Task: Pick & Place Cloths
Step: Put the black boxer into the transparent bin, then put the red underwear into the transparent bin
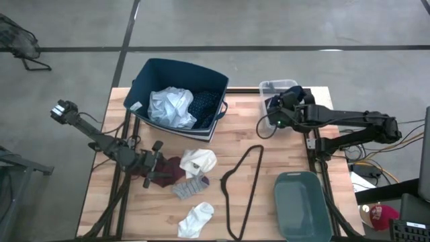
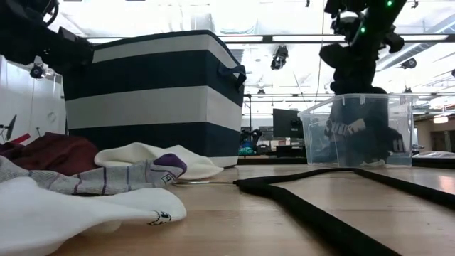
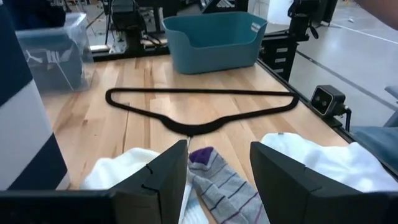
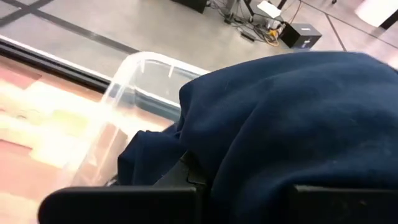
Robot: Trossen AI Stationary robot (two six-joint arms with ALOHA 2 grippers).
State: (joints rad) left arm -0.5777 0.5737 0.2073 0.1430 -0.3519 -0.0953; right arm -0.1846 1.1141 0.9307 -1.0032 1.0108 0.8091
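Note:
My left gripper (image 3: 219, 180) is open high over the table's near left. Its fingers are above a maroon piece, short of a grey striped sock with a purple toe (image 3: 214, 177) that lies between white socks (image 3: 323, 162). My right gripper (image 1: 281, 107) is over a clear plastic box (image 1: 269, 91) at the far right, shut on a dark blue cloth (image 4: 280, 124). The navy bin (image 1: 178, 94) holds a pale blue shirt (image 1: 169, 106) and a navy patterned piece (image 1: 203, 104). My right gripper holds the dark blue cloth from above. The cloth bulges over the fingers and hides the place of contact. Its lower part (image 2: 355, 135) hangs into the clear box.
A thin black hanger (image 1: 243, 188) lies flat at the table's middle. A teal tub (image 1: 302, 205) stands at the near right. Another white sock (image 1: 196, 218) lies near the front edge. Bare wood shows between the hanger and the clear box.

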